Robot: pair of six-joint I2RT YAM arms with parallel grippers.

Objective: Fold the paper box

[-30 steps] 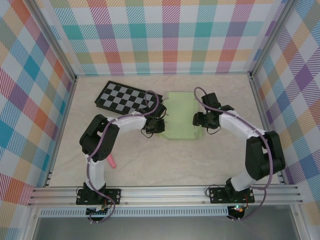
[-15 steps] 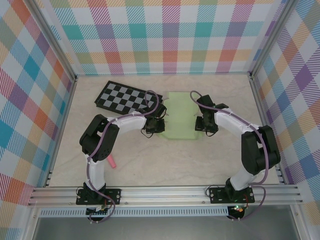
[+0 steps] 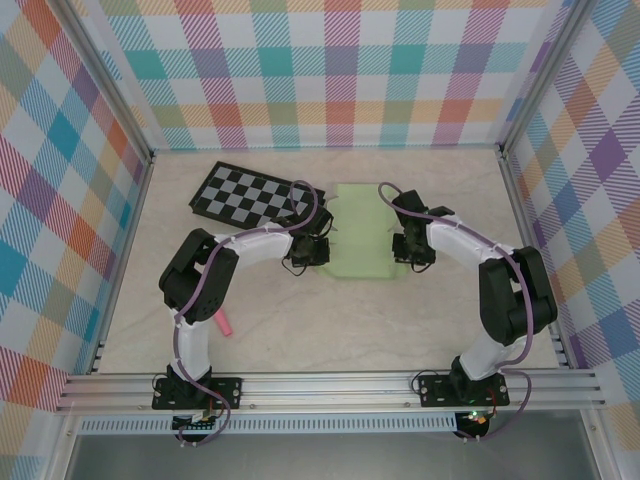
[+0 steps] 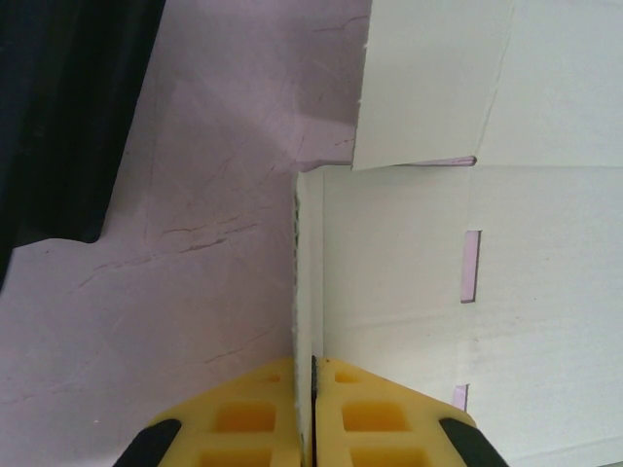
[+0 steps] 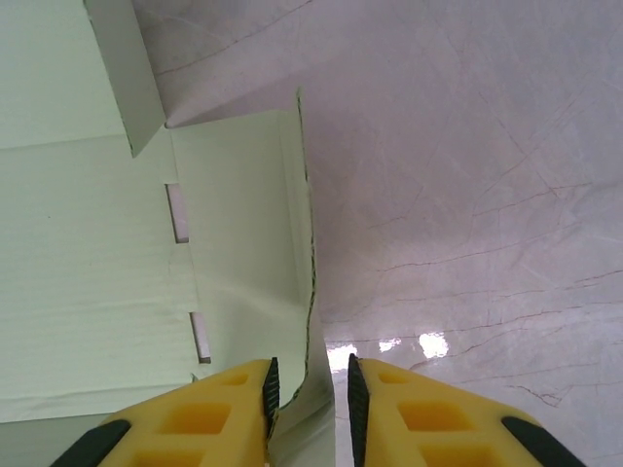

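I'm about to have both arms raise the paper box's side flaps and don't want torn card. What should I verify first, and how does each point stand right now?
1. Grip of the left gripper on the left flap of the paper box: ok, jaws shut on the card edge.
2. The right flap sits between the fingers of the right gripper: ok.
3. The right gripper is closed on that flap: not ok, a gap shows beside the card.
4. The checkerboard lies apart from the box: ok.
5. The box's base lies flat on the table: cannot tell.
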